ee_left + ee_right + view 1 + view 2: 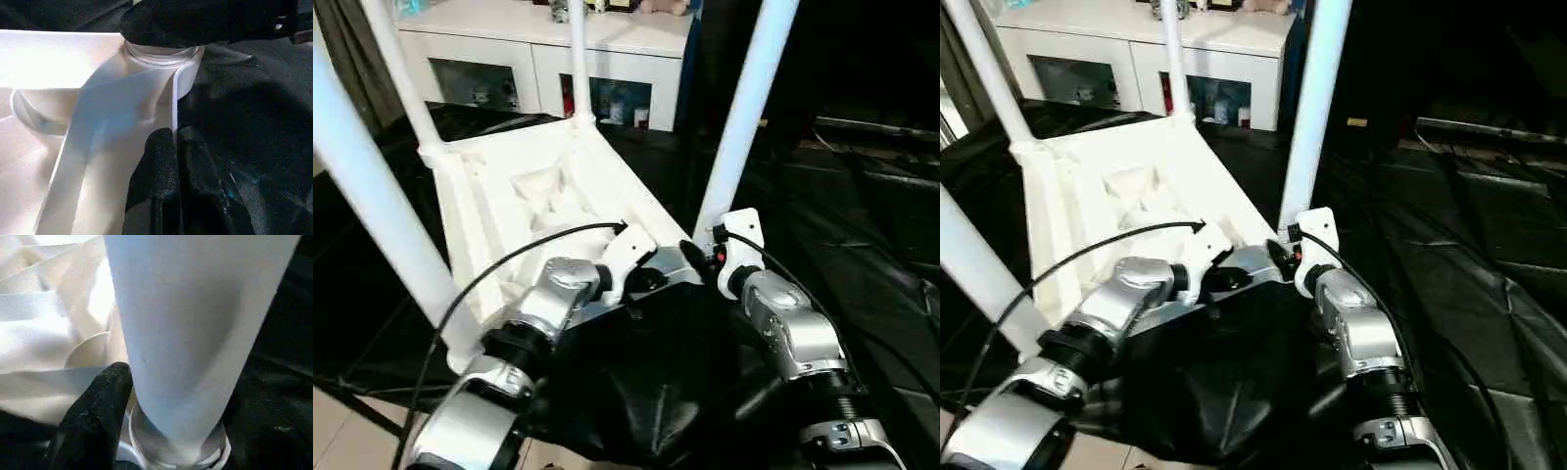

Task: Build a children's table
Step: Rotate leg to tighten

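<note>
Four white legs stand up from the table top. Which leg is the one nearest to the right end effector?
The leg at the near right corner of the upturned table top. The right end effector sits at its base; the other three legs stand in the other corners.

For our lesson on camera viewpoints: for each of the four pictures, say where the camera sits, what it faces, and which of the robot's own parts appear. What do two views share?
Left eye view: on the head, looking down at the upturned table top; both silver forearms show.
Right eye view: beside it, same scene; near-right leg upright in its socket.
Left wrist view: along the shut left gripper at the top's rim.
Right wrist view: along the right gripper, one finger beside that leg.
Shared: both wrist views show the near-right corner socket.
</note>
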Motion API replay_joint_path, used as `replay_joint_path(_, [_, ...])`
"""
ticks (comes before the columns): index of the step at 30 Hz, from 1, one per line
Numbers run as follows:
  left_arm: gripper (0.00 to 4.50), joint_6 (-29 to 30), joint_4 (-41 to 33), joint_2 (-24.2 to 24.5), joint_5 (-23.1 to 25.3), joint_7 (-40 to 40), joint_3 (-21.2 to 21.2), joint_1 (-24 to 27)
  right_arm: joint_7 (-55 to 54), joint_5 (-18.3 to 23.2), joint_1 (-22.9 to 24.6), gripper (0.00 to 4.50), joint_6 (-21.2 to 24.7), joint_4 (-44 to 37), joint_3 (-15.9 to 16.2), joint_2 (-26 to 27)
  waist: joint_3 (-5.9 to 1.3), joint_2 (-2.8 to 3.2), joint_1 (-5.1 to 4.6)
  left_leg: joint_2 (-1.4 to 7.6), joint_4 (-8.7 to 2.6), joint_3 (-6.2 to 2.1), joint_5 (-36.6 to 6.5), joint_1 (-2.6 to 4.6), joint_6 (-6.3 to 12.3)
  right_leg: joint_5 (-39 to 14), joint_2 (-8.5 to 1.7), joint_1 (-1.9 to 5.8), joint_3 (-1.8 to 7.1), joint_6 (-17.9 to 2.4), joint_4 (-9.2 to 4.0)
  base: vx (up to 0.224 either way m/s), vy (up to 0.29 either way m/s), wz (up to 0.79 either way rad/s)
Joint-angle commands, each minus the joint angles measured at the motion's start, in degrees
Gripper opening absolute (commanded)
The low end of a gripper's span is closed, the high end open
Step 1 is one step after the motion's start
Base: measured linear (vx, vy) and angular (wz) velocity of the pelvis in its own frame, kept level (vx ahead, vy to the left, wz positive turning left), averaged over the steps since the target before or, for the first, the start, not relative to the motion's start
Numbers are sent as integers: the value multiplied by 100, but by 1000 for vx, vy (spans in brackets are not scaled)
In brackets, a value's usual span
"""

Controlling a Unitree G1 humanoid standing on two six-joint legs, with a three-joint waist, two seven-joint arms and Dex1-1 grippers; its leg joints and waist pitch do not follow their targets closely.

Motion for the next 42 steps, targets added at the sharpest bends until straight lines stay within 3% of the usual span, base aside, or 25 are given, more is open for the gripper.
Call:
replay_joint_path(1, [0,-226,-33,10,-93,-313,-117,55,1322,279,125,300,91,-345,975,-39,-271,-63,41,155,-395,-57,-1647,-43,88,-1959,-308,245,234,-703,-506,0,0,0])
replay_joint_path(4, [0,-281,-36,139,-111,-542,-126,88,1791,319,230,300,-10,-565,1102,-345,-289,-50,40,161,-364,-35,-1418,-36,131,-1474,-299,247,234,-902,-449,0,0,0])
replay_joint_path(10, [0,-332,-485,777,-420,-2085,-289,327,3250,777,539,300,219,-1279,1112,-1387,-317,-45,115,201,-319,-19,-1109,-42,359,-750,-286,283,221,-1225,-340,0,0,0])
replay_joint_path(13, [0,-208,-735,1059,-560,-2704,-377,444,3806,827,635,300,282,-1444,1196,-1793,-288,-31,126,219,-337,-1,-1331,-29,343,-991,-287,252,218,-1308,-366,0,0,0])
replay_joint_path(14, [0,-136,-834,1188,-604,-2946,-426,491,3949,854,648,300,300,-1475,1199,-1896,-286,-75,132,226,-336,6,-1387,-18,322,-1116,-295,241,222,-1292,-379,0,0,0])
replay_joint_path(16, [0,-56,-940,1338,-643,-3221,-475,548,4099,878,652,300,317,-1510,1209,-1995,-276,-46,163,238,-355,-1,-1492,-5,234,-1386,-304,219,235,-1269,-386,0,0,0])
replay_joint_path(21, [0,112,-1190,1481,-760,-3507,-504,678,4292,938,636,300,384,-1605,1350,-2088,-281,-80,227,235,-355,-2,-1413,-7,171,-1244,-308,216,247,-1263,-357,0,0,0])
replay_joint_path(22, [0,125,-1231,1481,-762,-3504,-499,700,4330,936,630,275,399,-1609,1387,-2090,-288,-85,234,240,-353,-9,-1361,-15,166,-1214,-324,226,247,-1261,-345,0,0,0])
replay_joint_path(27, [0,248,-1418,1456,-792,-3391,-470,745,4428,914,544,239,414,-1495,1518,-1996,-273,-114,240,225,-352,-8,-1303,-20,156,-1187,-319,221,245,-1228,-351,0,0,0])
replay_joint_path(33, [0,251,-1427,1450,-766,-3267,-416,734,4352,915,508,217,378,-1453,1505,-1954,-266,-108,222,219,-354,-13,-1368,-17,117,-1382,-319,220,249,-1151,-370,0,0,0])
replay_joint_path(35, [0,173,-1244,1326,-708,-2886,-294,669,4032,860,509,215,353,-1349,1392,-1822,-266,-104,211,217,-352,-11,-1392,-15,102,-1367,-312,213,249,-1156,-372,0,0,0])
replay_joint_path(36, [0,124,-1024,1168,-629,-2364,-148,580,3519,733,485,214,333,-1156,1250,-1614,-251,-65,188,205,-354,-9,-1468,-13,58,-1455,-306,203,250,-1146,-392,0,0,0])
replay_joint_path(39, [0,123,-607,881,-479,-1372,76,387,2208,448,373,206,307,-619,880,-1103,-221,-62,115,172,-388,-48,-1735,-20,-163,-2126,-314,201,228,-925,-446,0,0,0])
replay_joint_path(41, [0,161,-405,705,-409,-843,169,282,1382,346,292,202,326,-302,608,-780,-240,-97,35,155,-390,-71,-1812,-20,-227,-2327,-318,223,208,-809,-468,0,0,0])
replay_joint_path(42, [0,194,-287,584,-383,-523,229,213,884,307,246,200,345,-138,438,-585,-224,-46,-1,150,-397,-75,-1873,-12,-218,-2408,-305,192,202,-764,-500,0,0,0])
